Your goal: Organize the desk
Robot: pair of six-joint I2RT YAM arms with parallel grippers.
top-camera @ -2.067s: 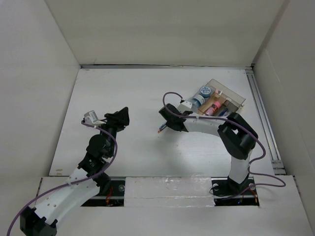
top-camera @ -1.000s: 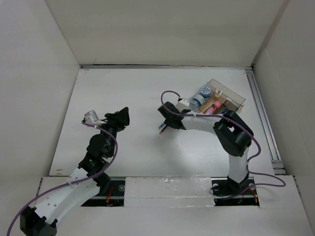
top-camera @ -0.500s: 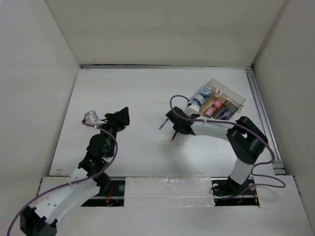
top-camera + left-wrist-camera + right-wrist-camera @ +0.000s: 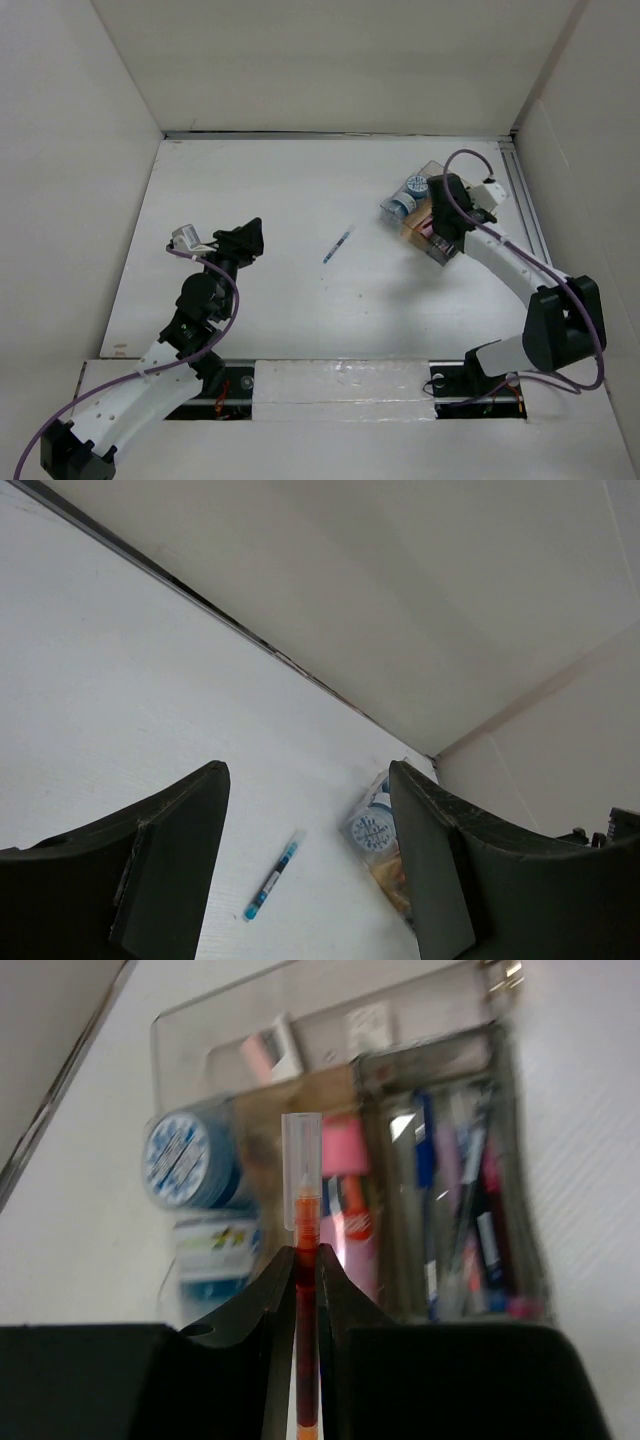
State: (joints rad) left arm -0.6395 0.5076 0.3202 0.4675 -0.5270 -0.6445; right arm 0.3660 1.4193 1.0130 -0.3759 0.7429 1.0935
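so, desk (image 4: 250,200) spans the whole view, rigid, fixed, nothing to grip. clear box (image 4: 250,1020) sits far right by the rail (image 4: 530,230). r gripper (image 4: 305,1290) over it, clamped on a thin red pen (image 4: 303,1220); l gripper (image 4: 305,780) jaws apart, empty. blue pen (image 4: 338,246) mid-desk: prob light, slick, take mid-barrel.

Bright even light on the desk (image 4: 280,190), faint shadows; right wrist view blurred.

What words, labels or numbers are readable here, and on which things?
Nothing is readable.
Blue lid: print blurred.
White labels in the box: blurred.
Blue pen: print too small.
Red pen in the right pincer: no print visible.
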